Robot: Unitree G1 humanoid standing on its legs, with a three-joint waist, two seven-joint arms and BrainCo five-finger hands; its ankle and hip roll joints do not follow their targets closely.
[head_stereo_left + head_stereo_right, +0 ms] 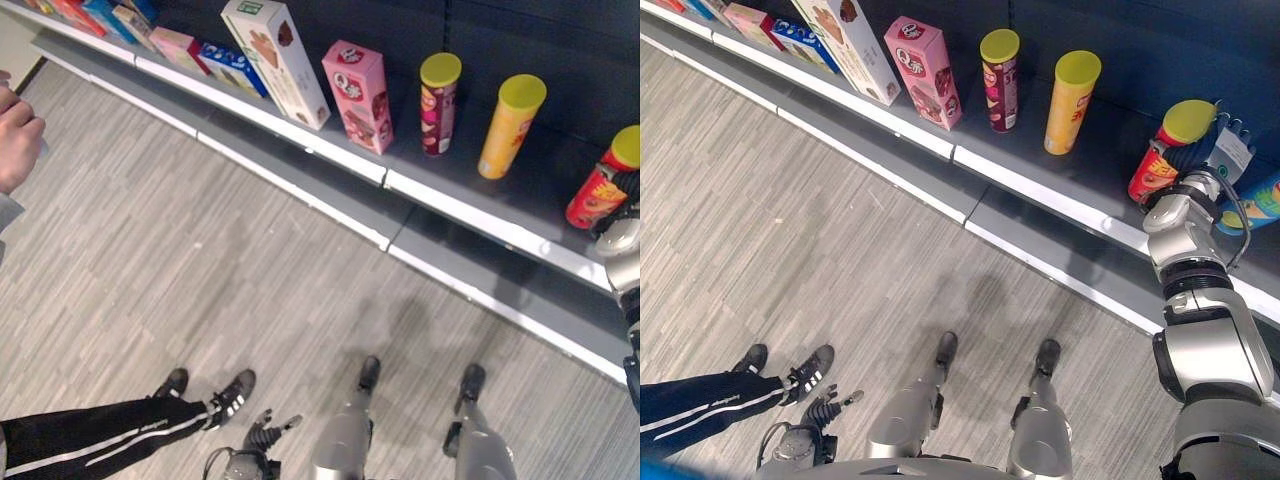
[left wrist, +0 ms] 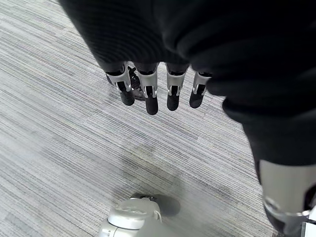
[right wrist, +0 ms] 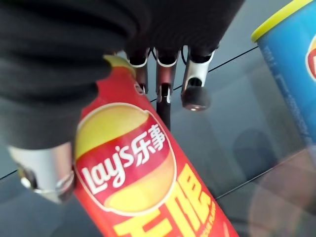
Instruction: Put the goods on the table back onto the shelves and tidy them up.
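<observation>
A person's hand (image 1: 18, 135) shows at far left. The left hand (image 2: 148, 86) hangs low over the floor (image 1: 200, 260), fingers straight and empty. On the shelf (image 1: 1040, 190) stand a white box (image 1: 275, 60), pink box (image 1: 358, 95), maroon can (image 1: 438, 103) and yellow can (image 1: 511, 125). At right, the right hand (image 1: 1230, 145) reaches beside the red can (image 1: 1165, 150); fingers extended, grip unclear. A blue can (image 3: 291, 64) stands just right.

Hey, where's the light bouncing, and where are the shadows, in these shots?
Left eye view: the white shelf edge is the brightest strip, and the back wall behind the yellow can is dark. Right wrist view: the glossy shelf board carries a dim dark patch beside the blue can, while the red can is evenly lit with no glare.
</observation>
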